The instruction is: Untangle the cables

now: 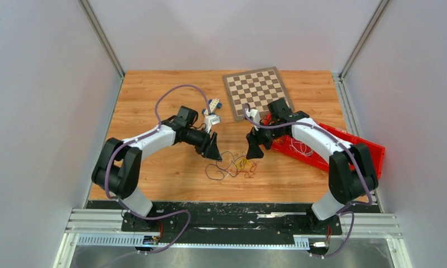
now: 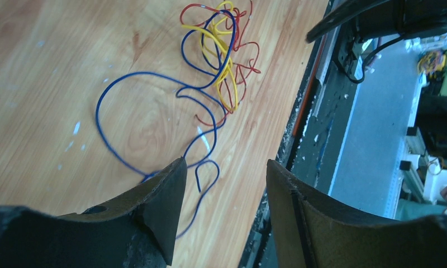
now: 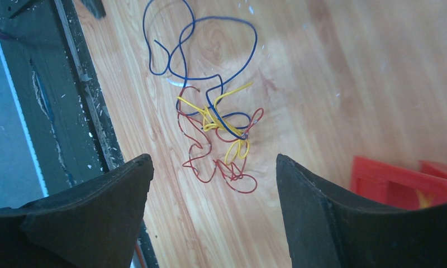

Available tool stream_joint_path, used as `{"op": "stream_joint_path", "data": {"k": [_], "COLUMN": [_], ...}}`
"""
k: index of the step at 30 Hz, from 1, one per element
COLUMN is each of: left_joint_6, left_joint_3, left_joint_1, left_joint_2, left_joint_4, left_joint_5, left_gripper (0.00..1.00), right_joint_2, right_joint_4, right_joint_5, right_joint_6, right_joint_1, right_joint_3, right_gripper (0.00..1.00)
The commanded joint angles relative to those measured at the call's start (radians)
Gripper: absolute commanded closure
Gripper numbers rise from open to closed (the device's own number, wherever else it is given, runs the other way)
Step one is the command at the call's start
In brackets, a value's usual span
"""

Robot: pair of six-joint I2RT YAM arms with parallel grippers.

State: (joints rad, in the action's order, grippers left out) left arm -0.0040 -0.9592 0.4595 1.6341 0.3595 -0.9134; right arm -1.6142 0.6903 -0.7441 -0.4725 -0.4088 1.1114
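Note:
The cables (image 1: 235,164) lie in a loose tangle on the wooden table between my two grippers. In the left wrist view a blue wire (image 2: 154,111) makes a wide loop, with yellow (image 2: 224,61) and red (image 2: 246,67) strands knotted at its far end. My left gripper (image 2: 226,164) hovers open over the blue wire's loose end, holding nothing. My right gripper (image 3: 213,159) is open above the red wire (image 3: 221,167), with the yellow (image 3: 210,120) and blue (image 3: 210,56) strands beyond it. In the top view the left gripper (image 1: 213,151) and the right gripper (image 1: 253,148) flank the tangle.
A red bin (image 1: 372,151) sits at the right under the right arm, with a thin white wire (image 1: 302,146) in it. A chessboard (image 1: 257,92) lies at the back. A small white and blue object (image 1: 213,106) stands behind the left gripper. The table's front edge (image 2: 299,111) is close to the tangle.

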Motion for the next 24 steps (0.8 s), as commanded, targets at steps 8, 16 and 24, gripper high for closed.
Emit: {"op": "stream_joint_path", "data": {"k": [8,16,24], "left_joint_6": [-0.054,-0.003,-0.027], "left_joint_3": [-0.007,0.014,-0.271], "left_joint_1": [0.135,0.061,-0.172], "left_joint_2": [0.185,-0.004,-0.362], "left_joint_4": [-0.237,-0.040,0.187], "left_joint_5": [0.032,0.035,0.027], "left_gripper": [0.35,0.98,1.00], "right_joint_2": [-0.122,-0.142,-0.174], "right_joint_4": [-0.160,-0.280,-0.330], "right_joint_5": [0.029,0.132,0.344], "right_joint_6": [0.143,0.211,0.209], "right_joint_1": [-0.007,-0.052,-0.118], "right_joint_3": [-0.025,-0.120,-0.162], "right_gripper": [0.30,0.50,0.60]}}
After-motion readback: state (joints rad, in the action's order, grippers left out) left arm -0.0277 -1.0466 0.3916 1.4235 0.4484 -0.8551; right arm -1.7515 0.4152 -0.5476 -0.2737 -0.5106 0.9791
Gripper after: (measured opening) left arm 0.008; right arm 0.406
